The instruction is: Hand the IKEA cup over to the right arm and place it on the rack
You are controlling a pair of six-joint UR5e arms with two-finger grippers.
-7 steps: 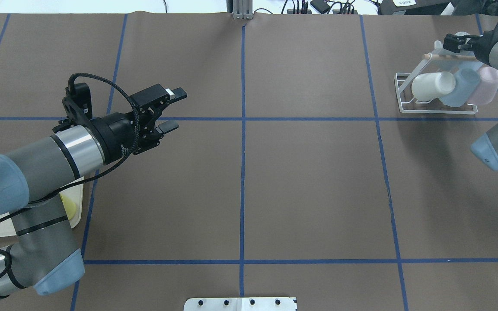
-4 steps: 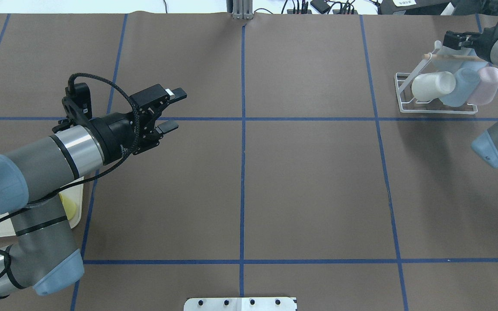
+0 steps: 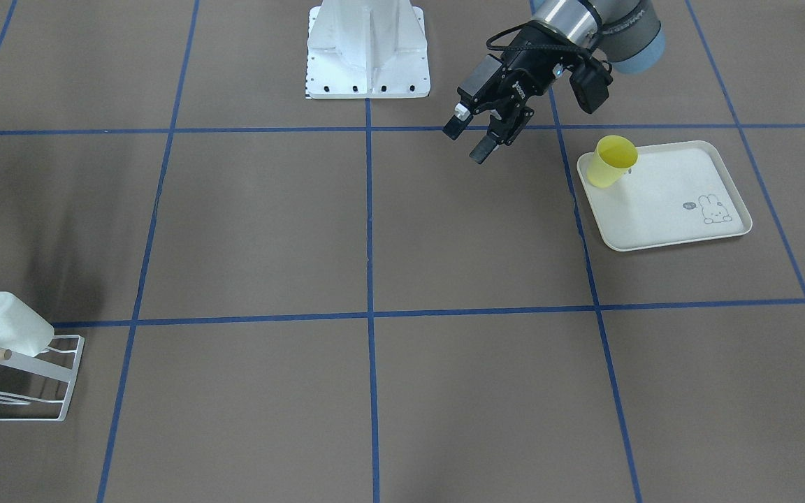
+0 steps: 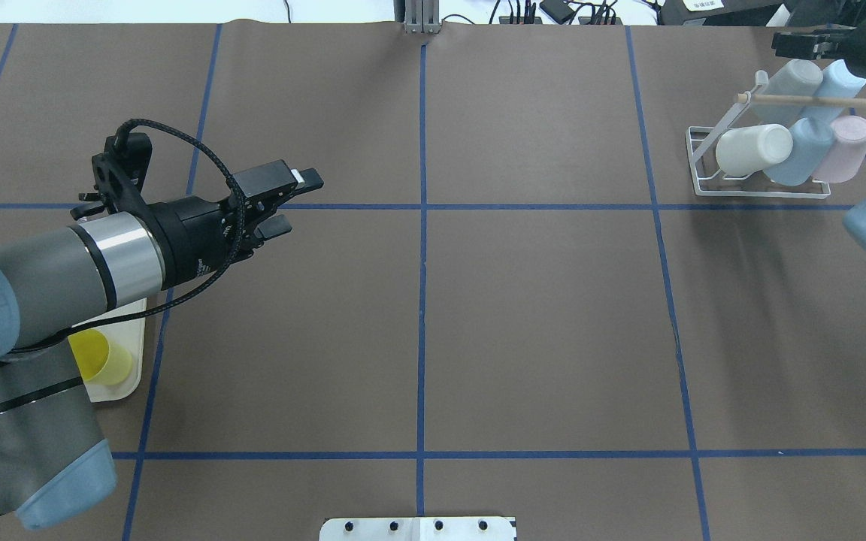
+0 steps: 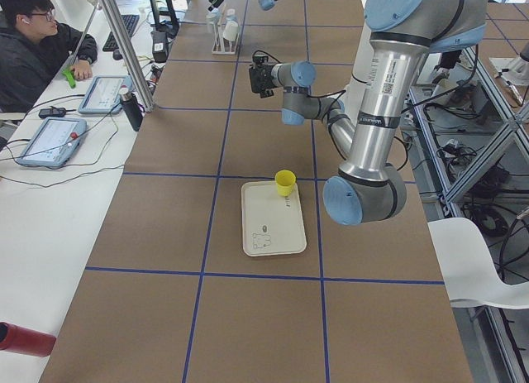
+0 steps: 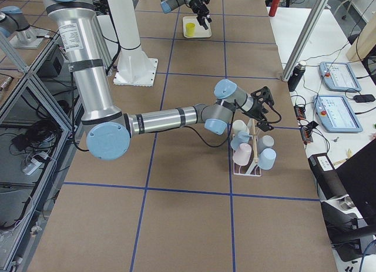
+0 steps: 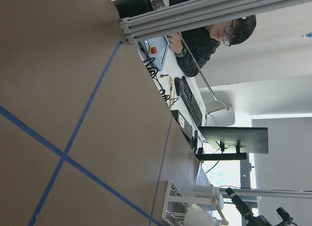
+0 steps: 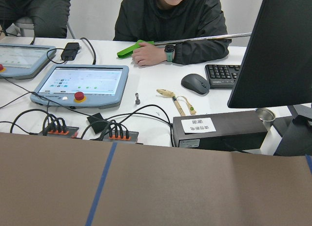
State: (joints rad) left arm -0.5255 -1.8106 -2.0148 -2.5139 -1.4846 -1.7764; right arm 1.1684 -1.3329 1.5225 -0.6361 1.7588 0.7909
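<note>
The left gripper (image 3: 465, 142) hangs near the tray (image 3: 661, 234), open and empty. The yellow cup (image 3: 612, 161) stands up on the tray corner closest to it. The right gripper (image 4: 797, 43) is far from the tray, by the rack (image 4: 704, 161). It is open.

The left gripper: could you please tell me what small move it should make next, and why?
Probably swing the left gripper toward the yellow cup on the tray. Its jaws are open and empty over the table, and that cup is the only one in view not on the rack.
</note>
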